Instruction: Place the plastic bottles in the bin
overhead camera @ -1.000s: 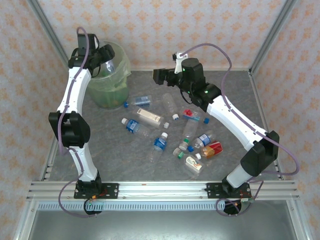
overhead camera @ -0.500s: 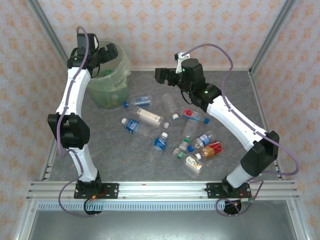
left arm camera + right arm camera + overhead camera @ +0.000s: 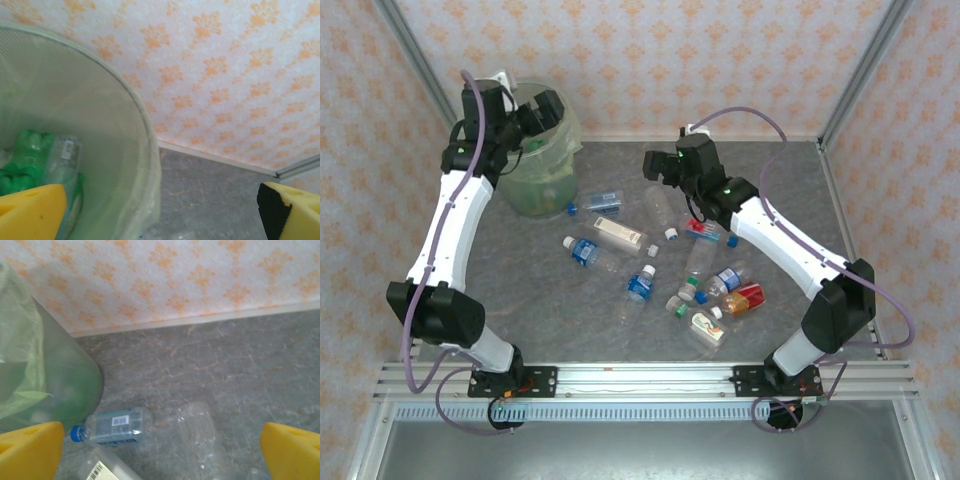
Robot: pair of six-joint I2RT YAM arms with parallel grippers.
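The bin (image 3: 534,165) is a pale-green translucent bucket at the table's back left. My left gripper (image 3: 544,108) hangs open over its rim with nothing between its yellow pads (image 3: 31,210). In the left wrist view the bin (image 3: 142,125) holds a green bottle (image 3: 28,150) and a clear bottle (image 3: 66,156). My right gripper (image 3: 656,165) is open above the table's middle. Below it lie a blue-capped bottle (image 3: 112,426) and a clear bottle (image 3: 200,435), with the bin (image 3: 45,370) to its left. Several plastic bottles (image 3: 640,285) are scattered across the table.
The scatter includes a white-labelled bottle (image 3: 618,235), a blue-capped one (image 3: 702,231) and an orange one (image 3: 745,298). Patterned walls and metal frame posts (image 3: 865,70) close in the grey table (image 3: 520,290). Bare tabletop lies at the front left and back right.
The left gripper has opened over the bin and the bottle it held is gone from its jaws. The left arm has shifted. The right gripper has moved slightly right and lower.
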